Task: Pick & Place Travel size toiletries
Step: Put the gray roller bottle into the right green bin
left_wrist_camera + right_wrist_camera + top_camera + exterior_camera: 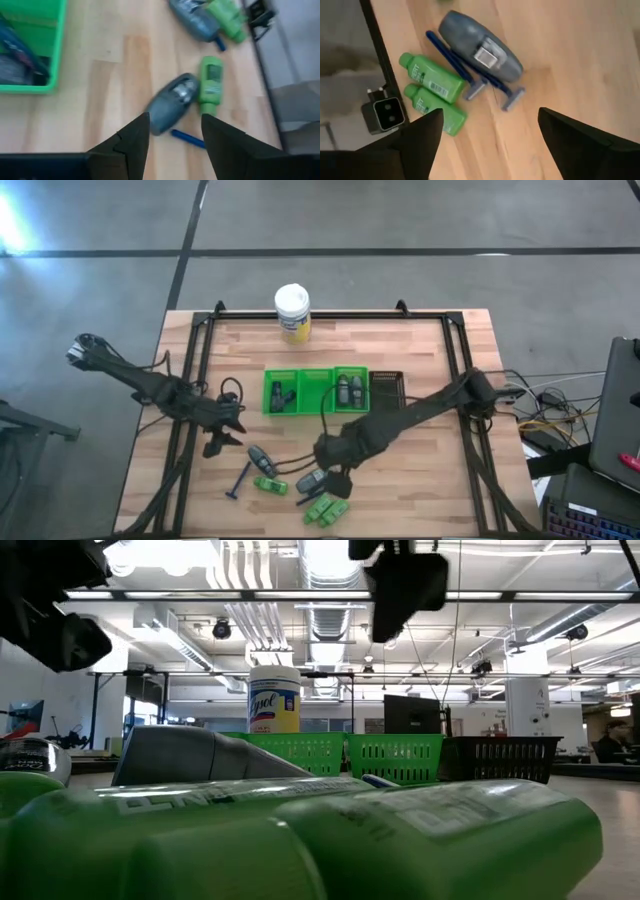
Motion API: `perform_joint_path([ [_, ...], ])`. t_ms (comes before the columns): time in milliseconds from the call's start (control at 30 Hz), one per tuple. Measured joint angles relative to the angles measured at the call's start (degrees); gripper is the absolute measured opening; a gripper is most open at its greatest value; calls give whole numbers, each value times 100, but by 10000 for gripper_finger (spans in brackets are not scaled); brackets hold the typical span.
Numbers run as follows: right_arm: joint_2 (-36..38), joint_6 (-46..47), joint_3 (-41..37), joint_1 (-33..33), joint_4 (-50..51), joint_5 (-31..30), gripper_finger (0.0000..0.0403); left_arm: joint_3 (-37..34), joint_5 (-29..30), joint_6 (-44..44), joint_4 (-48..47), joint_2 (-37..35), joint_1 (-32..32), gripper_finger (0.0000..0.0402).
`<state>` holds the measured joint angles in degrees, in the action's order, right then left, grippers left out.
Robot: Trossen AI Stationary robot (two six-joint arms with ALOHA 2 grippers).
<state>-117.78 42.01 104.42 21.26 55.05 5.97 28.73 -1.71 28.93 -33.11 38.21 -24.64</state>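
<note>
Left gripper (172, 137): jaws spread, empty, above bare wood short of a grey bottle (172, 102); a green bottle (212, 85) touches that one's side, a blue razor (189, 139) pokes from under it. The left wrist view and the high view show this gap. Right gripper (490, 132): jaws spread wide, holding nothing, over a second grey bottle (480, 46) lying across two blue razors (465, 75); two green bottles (432, 77) side by side by the table's black rail (380, 60). The high view alone places both clusters at the table's near edge, left gripper (222, 442) well apart from right gripper (335, 478), and shows more toiletries already in the green tray (315, 392), white jar (292, 312) beyond. In the low view, green bottles (300, 840) fill the foreground.
</note>
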Motion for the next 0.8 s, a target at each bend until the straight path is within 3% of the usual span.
perform_joint_path([
  [233,-928,-1539,1180,39,-42,-206,304,-2,-530,472,-193,-505,0,183],
  [433,-1954,-3055,2413,111,316,-209,318,0,-835,865,-748,-971,-21,183],
  [567,-2428,-3299,3065,125,936,-332,332,0,-835,1039,-958,-1325,-46,183],
  [800,-2559,-3275,3001,122,849,-621,343,6,-662,1149,-963,-1755,-48,183],
])
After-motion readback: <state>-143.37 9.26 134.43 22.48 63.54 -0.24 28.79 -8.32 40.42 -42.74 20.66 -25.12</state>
